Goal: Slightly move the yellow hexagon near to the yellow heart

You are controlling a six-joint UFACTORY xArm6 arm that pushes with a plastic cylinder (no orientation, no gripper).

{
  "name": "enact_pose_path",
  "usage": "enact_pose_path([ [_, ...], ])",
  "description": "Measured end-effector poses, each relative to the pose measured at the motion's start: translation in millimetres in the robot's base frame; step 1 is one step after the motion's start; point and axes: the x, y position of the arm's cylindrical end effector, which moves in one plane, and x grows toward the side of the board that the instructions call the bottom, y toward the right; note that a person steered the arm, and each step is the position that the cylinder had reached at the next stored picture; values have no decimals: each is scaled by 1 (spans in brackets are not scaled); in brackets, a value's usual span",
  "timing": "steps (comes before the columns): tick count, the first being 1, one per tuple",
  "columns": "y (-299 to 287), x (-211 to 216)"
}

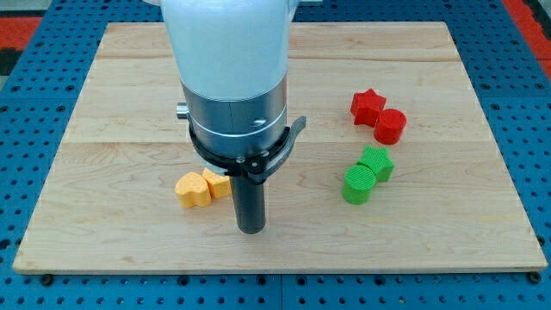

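A yellow heart point(191, 190) lies on the wooden board point(129, 103), left of centre and toward the view's bottom. A yellow hexagon point(216, 182) sits right against it on its right side, partly hidden behind the rod. My tip point(250, 229) rests on the board just right of and below the hexagon, a short gap from it. The arm's wide body hides the board above the two yellow blocks.
A red star point(368, 105) and a red cylinder point(390, 127) touch each other at the right. Below them a green star point(377, 162) touches a green cylinder point(359, 184). Blue pegboard surrounds the board.
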Motion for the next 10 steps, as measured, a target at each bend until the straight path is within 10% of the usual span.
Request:
enact_pose_path([
  [8, 52, -46],
  [10, -15, -69],
])
